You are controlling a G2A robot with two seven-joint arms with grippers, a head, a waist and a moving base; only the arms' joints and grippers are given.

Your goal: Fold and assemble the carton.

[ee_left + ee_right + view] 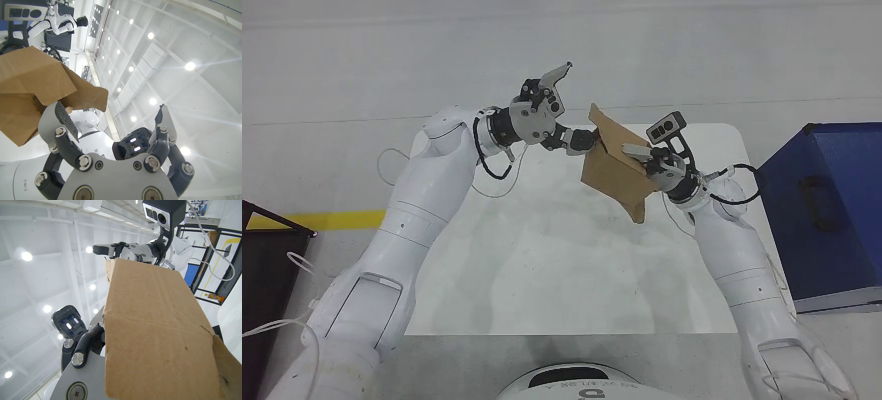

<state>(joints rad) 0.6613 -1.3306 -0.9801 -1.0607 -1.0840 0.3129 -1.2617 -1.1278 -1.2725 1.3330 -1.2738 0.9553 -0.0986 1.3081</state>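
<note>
An opened-up brown carton (614, 165) hangs tilted above the far side of the white table (542, 270). My right gripper (649, 163) is shut on the carton's right edge and holds it in the air. In the right wrist view the carton (157, 323) covers the fingers. My left gripper (577, 140) stands open at the carton's left edge. In the left wrist view one of its ribbed fingers (65, 118) lies against a bent flap of the carton (37, 79), with nothing between the two fingers. The left gripper (103, 250) also shows past the carton's far edge in the right wrist view.
A blue bin (832, 210) stands beside the table on the right. A black frame (262, 260) sits off the table's left side, next to a yellow floor line (332, 220). The near half of the table is bare.
</note>
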